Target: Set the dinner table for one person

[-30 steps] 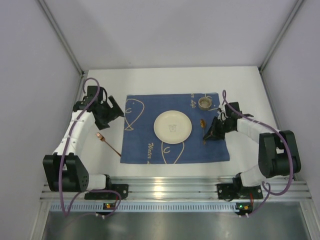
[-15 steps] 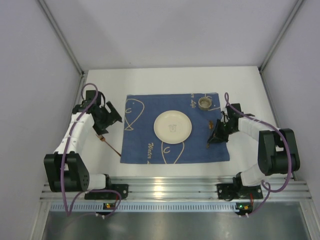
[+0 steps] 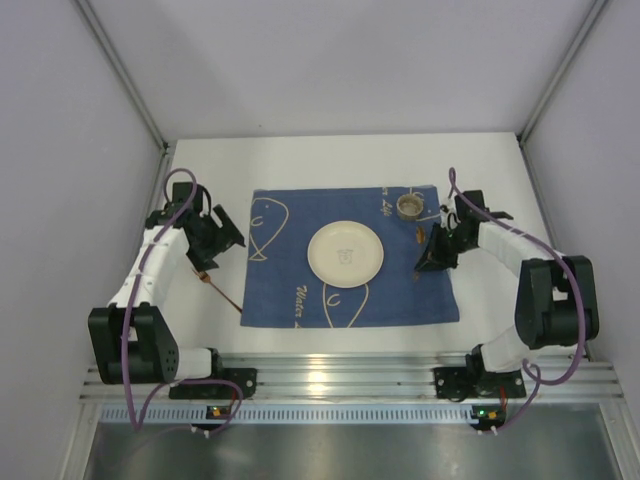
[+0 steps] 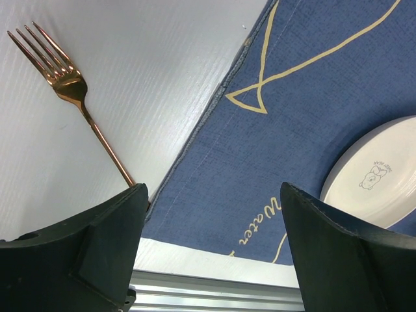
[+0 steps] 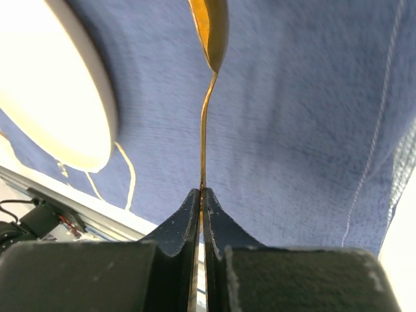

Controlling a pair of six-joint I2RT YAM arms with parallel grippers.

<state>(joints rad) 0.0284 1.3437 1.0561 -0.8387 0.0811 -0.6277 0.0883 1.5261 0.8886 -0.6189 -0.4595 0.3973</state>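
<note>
1 plate [image 3: 345,253], 1 cup [image 3: 409,207] on placemat [image 3: 290,270] | right gripper [image 5: 201,190] pinching spoon [image 5: 210,29]

The rose-gold metal fork [image 4: 79,104] is hiding its handle end behind the left gripper [image 4: 212,195] at lower left; the round white ceramic plate [image 4: 374,179] is running off the right edge.

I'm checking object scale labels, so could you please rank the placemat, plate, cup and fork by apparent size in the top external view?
1. The blue placemat, by far the largest.
2. The white plate.
3. The fork and cup: unsure, since the fork is longer but very thin and the cup is compact.
</note>
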